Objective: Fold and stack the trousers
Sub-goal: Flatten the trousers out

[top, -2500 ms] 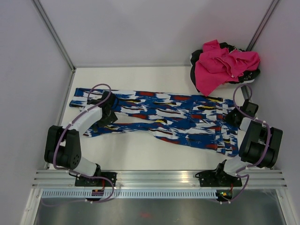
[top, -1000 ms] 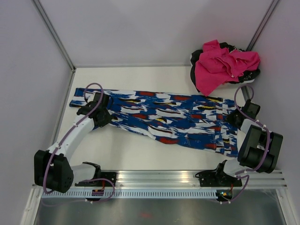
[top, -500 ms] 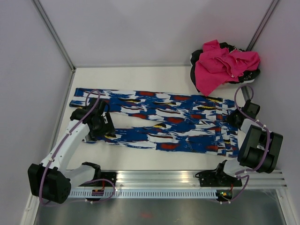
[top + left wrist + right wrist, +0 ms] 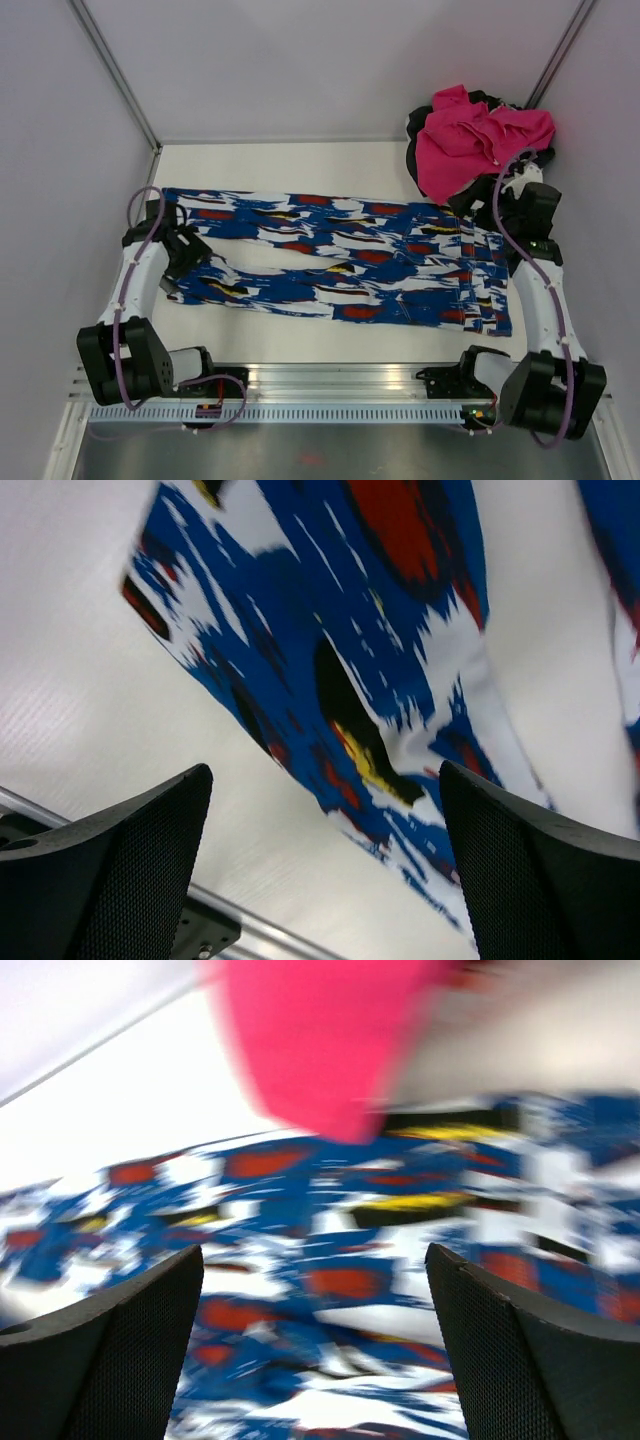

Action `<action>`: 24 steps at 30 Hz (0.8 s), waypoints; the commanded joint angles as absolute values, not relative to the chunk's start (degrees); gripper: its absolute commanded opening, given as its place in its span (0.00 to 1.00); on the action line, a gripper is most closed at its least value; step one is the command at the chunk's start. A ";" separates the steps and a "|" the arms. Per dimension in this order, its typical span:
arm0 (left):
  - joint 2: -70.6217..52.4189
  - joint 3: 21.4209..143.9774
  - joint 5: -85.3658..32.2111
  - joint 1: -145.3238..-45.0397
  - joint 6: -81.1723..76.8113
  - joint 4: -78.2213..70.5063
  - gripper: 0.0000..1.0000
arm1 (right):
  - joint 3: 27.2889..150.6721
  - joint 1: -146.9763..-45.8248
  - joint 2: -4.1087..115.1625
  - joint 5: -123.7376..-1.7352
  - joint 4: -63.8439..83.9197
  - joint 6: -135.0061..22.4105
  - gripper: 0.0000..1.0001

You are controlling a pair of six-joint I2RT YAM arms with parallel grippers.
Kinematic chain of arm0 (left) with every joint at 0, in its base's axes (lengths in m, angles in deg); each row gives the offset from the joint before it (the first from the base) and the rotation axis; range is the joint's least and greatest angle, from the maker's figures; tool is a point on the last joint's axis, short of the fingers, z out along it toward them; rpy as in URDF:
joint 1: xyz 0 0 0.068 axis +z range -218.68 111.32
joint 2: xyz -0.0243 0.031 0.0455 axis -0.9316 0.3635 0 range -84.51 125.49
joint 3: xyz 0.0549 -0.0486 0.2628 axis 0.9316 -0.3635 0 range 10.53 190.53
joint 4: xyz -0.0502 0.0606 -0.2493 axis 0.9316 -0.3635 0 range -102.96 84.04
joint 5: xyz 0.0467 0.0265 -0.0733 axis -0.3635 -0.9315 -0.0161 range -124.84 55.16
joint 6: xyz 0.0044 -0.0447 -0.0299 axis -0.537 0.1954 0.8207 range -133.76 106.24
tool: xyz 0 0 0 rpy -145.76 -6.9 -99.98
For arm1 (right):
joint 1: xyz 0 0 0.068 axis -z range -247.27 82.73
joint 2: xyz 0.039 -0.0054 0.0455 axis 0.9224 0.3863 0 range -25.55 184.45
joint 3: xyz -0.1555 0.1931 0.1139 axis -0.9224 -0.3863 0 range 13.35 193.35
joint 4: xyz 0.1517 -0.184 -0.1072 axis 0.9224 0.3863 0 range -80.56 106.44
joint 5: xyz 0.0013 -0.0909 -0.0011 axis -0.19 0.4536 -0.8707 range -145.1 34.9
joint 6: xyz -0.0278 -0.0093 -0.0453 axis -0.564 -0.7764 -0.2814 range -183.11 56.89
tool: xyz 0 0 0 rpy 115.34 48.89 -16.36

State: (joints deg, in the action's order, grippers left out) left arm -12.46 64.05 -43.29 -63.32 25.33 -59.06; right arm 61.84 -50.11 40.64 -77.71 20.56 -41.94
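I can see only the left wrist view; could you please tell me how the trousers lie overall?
Observer: The trousers lie spread flat across the table, legs toward the left, waistband toward the right.
Operator: Thank you; what is the right tool doing?
Observer: The right tool is open and empty above the waistband end.
Operator: Is anything else on the table?
Observer: A pink cloth lies heaped at the far right corner.
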 commanded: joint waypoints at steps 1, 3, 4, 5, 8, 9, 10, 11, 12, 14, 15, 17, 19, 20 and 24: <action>-12.53 64.05 -41.52 -55.69 28.25 -51.42 0.98 | 62.83 -58.46 33.80 -81.03 21.75 -42.81 0.98; -11.30 64.49 -42.47 -52.78 28.16 -50.17 0.95 | 62.13 -62.77 31.85 -79.88 20.96 -42.72 0.98; -10.69 64.76 -43.44 -52.17 28.42 -49.74 0.93 | 61.95 -67.23 30.71 -79.27 20.78 -42.46 0.98; -9.11 64.76 -43.89 -51.29 28.69 -48.08 0.90 | 61.51 -70.84 30.52 -77.79 20.08 -42.28 0.98; -5.25 65.28 -45.64 -50.58 31.05 -45.96 0.85 | 60.90 -81.92 31.39 -73.75 18.25 -41.40 0.98; -4.27 65.20 -46.61 -50.49 31.85 -45.52 0.85 | 60.63 -84.65 32.01 -72.60 17.36 -41.32 0.98; -3.48 65.02 -47.66 -50.49 32.90 -45.08 0.82 | 60.28 -90.51 33.67 -71.19 16.31 -41.14 0.98; -1.99 64.76 -48.80 -50.31 34.30 -43.77 0.74 | 60.37 -93.52 34.73 -69.70 14.64 -41.40 0.98; -1.20 64.58 -49.07 -50.14 34.84 -43.23 0.68 | 60.45 -96.25 35.96 -67.60 13.58 -41.66 0.98; 0.65 64.84 -49.77 -50.14 35.72 -42.79 0.51 | 60.98 -104.77 39.47 -64.00 12.26 -43.86 0.98; 1.70 65.46 -50.21 -50.14 36.16 -43.48 0.47 | 61.68 -107.15 41.14 -61.88 12.60 -44.21 0.98; 4.43 66.07 -52.49 -50.05 37.12 -44.10 0.34 | 63.43 -111.12 46.67 -59.67 13.92 -43.95 0.98; 6.71 66.78 -53.55 -49.79 37.22 -44.54 0.24 | 63.80 -112.10 50.89 -58.97 14.89 -42.64 0.98; 7.24 67.13 -54.69 -48.92 37.04 -44.81 0.13 | 63.45 -112.18 51.52 -58.70 14.72 -41.50 0.98; 9.01 69.85 -58.83 -44.96 36.17 -47.88 0.02 | 59.32 -112.10 49.51 -52.48 13.49 -38.95 0.98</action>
